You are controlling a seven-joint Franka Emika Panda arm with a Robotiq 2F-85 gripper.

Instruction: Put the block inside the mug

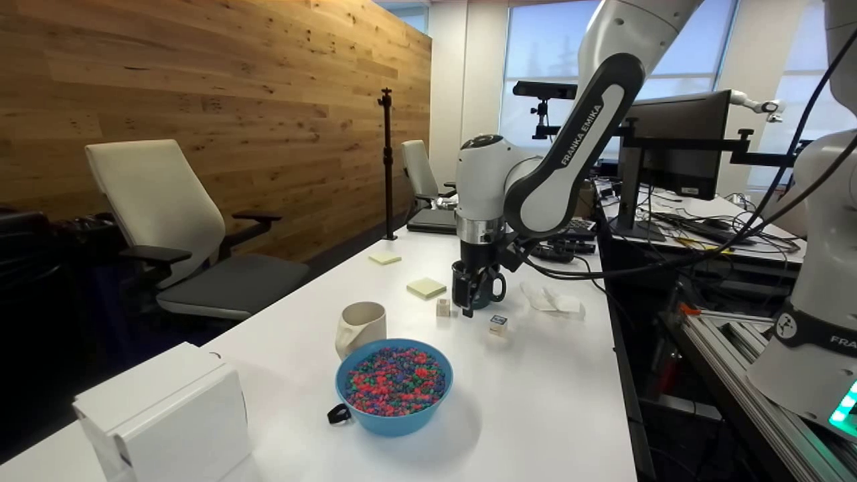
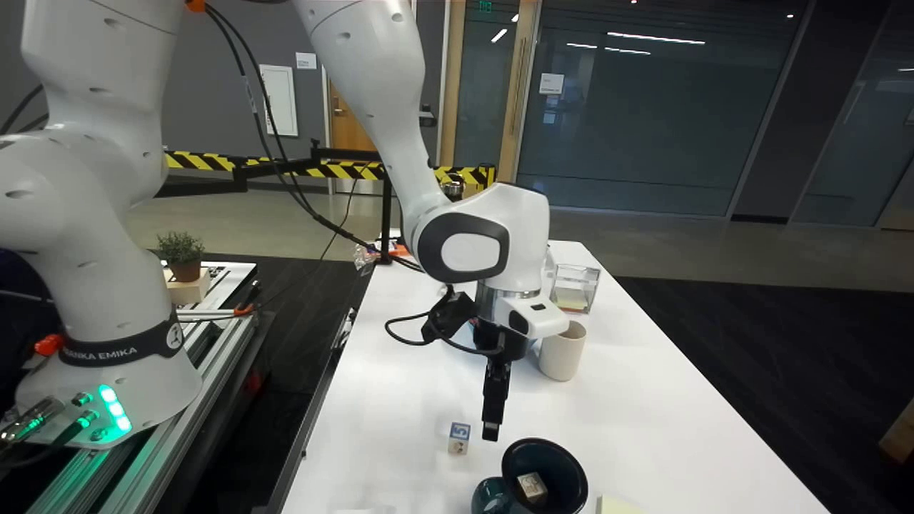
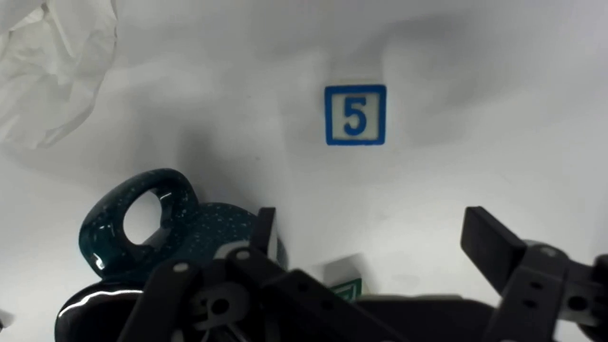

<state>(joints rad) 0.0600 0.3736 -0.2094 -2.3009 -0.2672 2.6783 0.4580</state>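
In an exterior view, a block (image 2: 532, 487) is lying inside the mug (image 2: 564, 460); the hand (image 2: 490, 430) is hanging above the desk (image 2: 664, 442). In the wrist view, its fingers (image 3: 494, 249) are standing wide apart, and a "5" block (image 3: 355, 115) is lying near the mug.

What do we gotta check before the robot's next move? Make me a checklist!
1. Is a pale, cube-shaped block inside the dark teal, speckled, glossy mug? Ok.
2. Is the mug upright? Ok.
3. Is the black two-fingered gripper open? Ok, its jaws stand apart.
4. Is the gripper clear of the mug? Ok; there is a gap between them in an exterior view.
5. Is the blue-framed number cube apart from the mug? Ok.
6. Is the green-marked cube fully visible in the wrist view? Not ok, partly covered.
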